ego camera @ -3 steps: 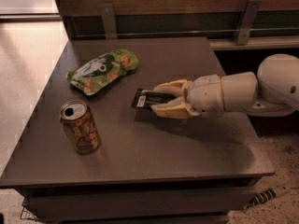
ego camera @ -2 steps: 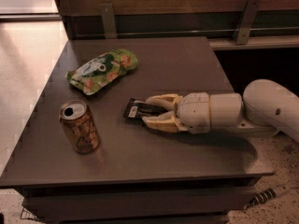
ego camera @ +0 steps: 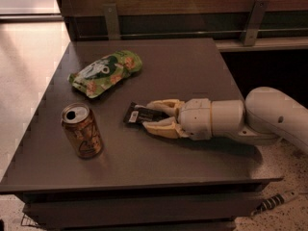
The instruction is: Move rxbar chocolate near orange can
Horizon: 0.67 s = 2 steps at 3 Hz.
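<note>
The rxbar chocolate point(ego camera: 136, 114) is a small flat black bar with white marks, lying on the dark table point(ego camera: 183, 66) near its middle. My gripper point(ego camera: 148, 115) reaches in from the right and its two cream fingers are opening around the bar's right end. The orange can point(ego camera: 82, 130) stands upright at the front left of the table, a short gap to the left of the bar.
A green snack bag point(ego camera: 106, 72) lies at the back left of the table. A wooden wall with metal brackets point(ego camera: 110, 20) runs behind the table. The table's front edge is close below the can. A cable point(ego camera: 274, 202) lies on the floor at lower right.
My gripper has moved left and toward the front edge with the bar in its fingers, bringing the bar closer to the can. The can and bag have not moved.
</note>
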Each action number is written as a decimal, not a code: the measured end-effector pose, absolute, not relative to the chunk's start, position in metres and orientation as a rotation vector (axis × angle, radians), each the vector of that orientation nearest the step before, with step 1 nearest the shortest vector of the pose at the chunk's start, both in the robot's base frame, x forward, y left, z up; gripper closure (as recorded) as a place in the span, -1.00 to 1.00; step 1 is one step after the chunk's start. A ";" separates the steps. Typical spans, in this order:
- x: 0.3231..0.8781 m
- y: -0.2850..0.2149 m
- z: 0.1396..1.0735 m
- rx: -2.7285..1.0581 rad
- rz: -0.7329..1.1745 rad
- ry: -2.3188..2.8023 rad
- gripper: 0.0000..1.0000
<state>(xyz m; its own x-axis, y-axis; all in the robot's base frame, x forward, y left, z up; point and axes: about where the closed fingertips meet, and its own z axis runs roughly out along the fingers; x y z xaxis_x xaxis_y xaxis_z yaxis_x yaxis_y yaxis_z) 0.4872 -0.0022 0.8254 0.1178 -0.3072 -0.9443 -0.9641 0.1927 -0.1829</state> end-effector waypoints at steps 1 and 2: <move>0.486 0.001 0.826 -1.323 0.780 1.395 -0.38; 0.486 0.002 0.826 -1.326 0.782 1.393 -0.86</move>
<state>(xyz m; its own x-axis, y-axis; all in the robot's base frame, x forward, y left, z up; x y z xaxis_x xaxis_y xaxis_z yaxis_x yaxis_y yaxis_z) 0.4859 0.0023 0.8260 0.1213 -0.3065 -0.9441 -0.9656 0.1841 -0.1839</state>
